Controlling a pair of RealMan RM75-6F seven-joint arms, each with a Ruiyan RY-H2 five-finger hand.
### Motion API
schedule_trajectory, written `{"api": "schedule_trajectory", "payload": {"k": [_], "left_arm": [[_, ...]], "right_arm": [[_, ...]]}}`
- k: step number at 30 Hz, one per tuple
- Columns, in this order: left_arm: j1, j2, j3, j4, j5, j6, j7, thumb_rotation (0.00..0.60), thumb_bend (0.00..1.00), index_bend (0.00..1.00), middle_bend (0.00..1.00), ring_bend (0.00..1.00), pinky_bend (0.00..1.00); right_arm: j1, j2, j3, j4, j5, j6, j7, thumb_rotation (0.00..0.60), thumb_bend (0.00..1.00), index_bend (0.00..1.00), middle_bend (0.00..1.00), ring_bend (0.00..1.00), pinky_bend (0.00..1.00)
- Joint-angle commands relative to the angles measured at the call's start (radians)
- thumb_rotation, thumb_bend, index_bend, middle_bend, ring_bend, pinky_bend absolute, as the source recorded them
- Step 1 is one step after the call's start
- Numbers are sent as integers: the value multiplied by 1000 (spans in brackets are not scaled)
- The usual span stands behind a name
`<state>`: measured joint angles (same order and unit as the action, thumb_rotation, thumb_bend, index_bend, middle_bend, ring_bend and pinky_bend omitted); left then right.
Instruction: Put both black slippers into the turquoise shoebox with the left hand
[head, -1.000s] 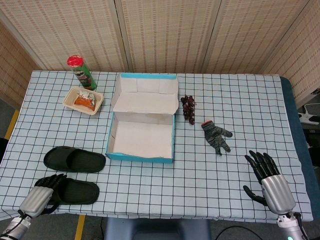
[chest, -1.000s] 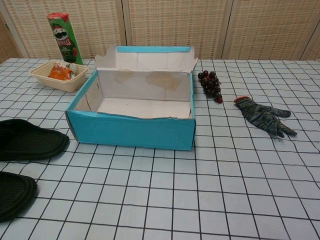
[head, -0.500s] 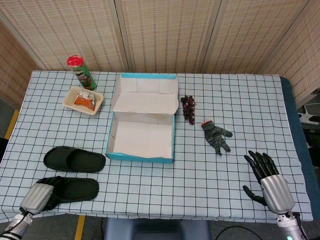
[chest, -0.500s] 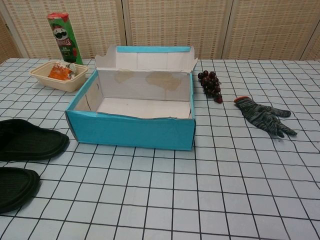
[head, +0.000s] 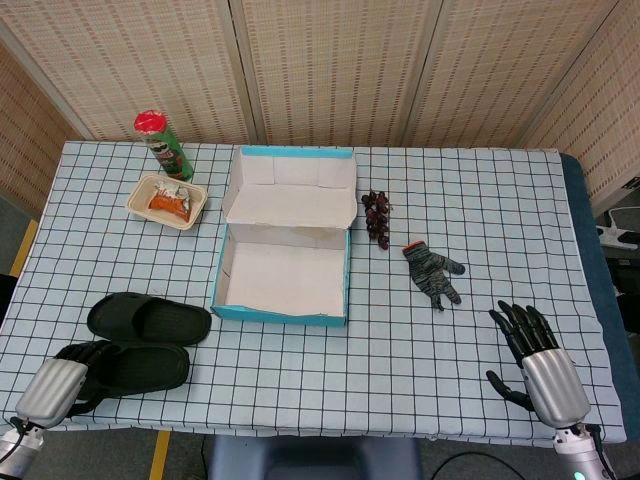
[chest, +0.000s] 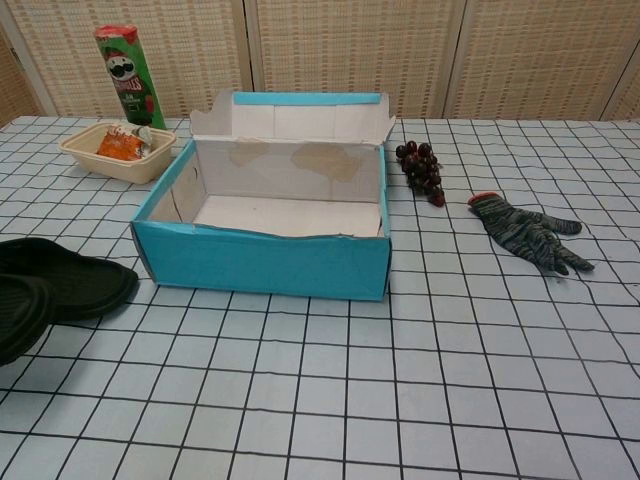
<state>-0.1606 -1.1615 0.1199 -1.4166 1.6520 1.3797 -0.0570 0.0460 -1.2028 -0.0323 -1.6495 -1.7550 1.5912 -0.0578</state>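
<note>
One black slipper lies flat on the checked cloth, left of the open turquoise shoebox. My left hand, at the table's front left corner, grips the strap end of the second black slipper, which sits just in front of the first. In the chest view the held slipper is raised and overlaps the lying slipper; the hand itself is out of that frame. The shoebox is empty, its lid folded back. My right hand is at the front right, fingers spread, holding nothing.
A green crisp can and a beige food tray stand at the back left. Dark grapes and a grey knitted glove lie right of the box. The table's front edge runs just below both hands.
My left hand has pulled the near slipper to the left and lifted it, so it now sits close against the other slipper. The right hand has stayed still.
</note>
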Motion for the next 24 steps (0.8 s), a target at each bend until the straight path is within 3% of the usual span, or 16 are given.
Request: {"api": "schedule_trajectory", "payload": {"k": [1, 7, 15, 16, 17, 20, 24], "left_arm": [[-15, 99, -9, -126, 61, 56, -7, 600, 553, 521, 624, 508, 565], [-125, 173, -72, -248, 69, -14, -94, 600, 563, 515, 623, 508, 569], [-242, 212, -158, -383, 28, -122, -80, 600, 570, 512, 623, 508, 589], [-327, 200, -218, -427, -16, -212, -61, 600, 570, 512, 623, 508, 589], [-368, 196, -244, -443, -67, -276, -43, 600, 570, 511, 622, 508, 589], [-470, 173, -300, -467, -200, -426, 24, 600, 571, 511, 622, 508, 589], [-587, 113, -372, -442, -375, -540, 118, 600, 571, 510, 622, 509, 591]], "right_arm": [[2, -3, 0, 2, 1, -7, -4, 600, 161, 0, 0, 0, 0], [8, -7, -7, 1, -1, -25, -14, 600, 161, 0, 0, 0, 0], [7, -10, -2, -3, 12, -30, -24, 600, 161, 0, 0, 0, 0], [10, -13, 2, -1, 23, -39, -30, 600, 161, 0, 0, 0, 0], [11, -15, 5, -1, 30, -43, -33, 600, 161, 0, 0, 0, 0], [14, -19, 14, -1, 49, -52, -43, 600, 161, 0, 0, 0, 0], [20, -24, 22, 0, 74, -71, -51, 600, 161, 0, 0, 0, 0]]}}
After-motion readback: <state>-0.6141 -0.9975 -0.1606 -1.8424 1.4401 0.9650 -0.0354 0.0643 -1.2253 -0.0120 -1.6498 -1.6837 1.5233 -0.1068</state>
